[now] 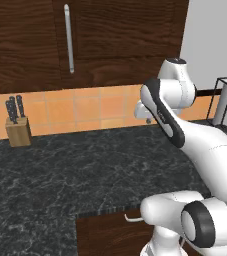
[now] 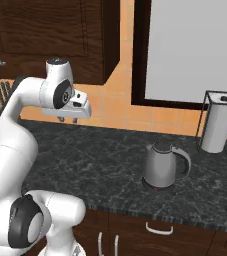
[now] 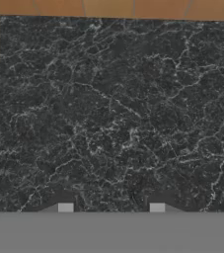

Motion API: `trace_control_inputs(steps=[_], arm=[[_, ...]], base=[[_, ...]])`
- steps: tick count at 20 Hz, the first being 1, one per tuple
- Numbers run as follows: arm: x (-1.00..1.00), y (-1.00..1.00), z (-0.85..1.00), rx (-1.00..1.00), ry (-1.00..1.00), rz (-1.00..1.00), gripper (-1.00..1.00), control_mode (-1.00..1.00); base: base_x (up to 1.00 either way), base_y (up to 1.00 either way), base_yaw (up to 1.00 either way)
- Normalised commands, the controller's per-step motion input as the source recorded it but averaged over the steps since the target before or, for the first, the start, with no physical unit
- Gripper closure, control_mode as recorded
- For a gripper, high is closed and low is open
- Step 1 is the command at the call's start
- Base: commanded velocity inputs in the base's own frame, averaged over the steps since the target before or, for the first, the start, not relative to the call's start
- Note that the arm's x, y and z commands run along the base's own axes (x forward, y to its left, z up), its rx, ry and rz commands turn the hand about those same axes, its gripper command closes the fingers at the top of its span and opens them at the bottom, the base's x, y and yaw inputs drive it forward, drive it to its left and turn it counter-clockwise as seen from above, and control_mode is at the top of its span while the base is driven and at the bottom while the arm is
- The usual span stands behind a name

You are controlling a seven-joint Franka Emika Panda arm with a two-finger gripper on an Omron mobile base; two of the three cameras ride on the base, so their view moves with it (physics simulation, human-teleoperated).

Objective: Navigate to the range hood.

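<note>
Hand view: gripper (image 3: pixel 111 208) spread above countertop (image 3: pixel 108 113).

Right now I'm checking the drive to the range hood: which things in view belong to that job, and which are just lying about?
Belongs to the job:
- Nothing here matches a range hood; the base faces a stretch of dark counter.

Just lying about:
- knife block
- kettle
- paper towel holder
- window
- wall cabinet
</note>
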Motion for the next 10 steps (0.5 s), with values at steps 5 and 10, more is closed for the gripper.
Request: trace_control_inputs(steps=[5, 10], arm=[[-0.68, 0.00, -0.02, 0.00, -0.02, 0.00, -1.00, -1.00], [-1.00, 0.00, -0.06, 0.04, -0.08, -0.07, -1.00, -1.00]], base=[[0.00, 0.00, 0.00], [0.00, 0.00, 0.00]])
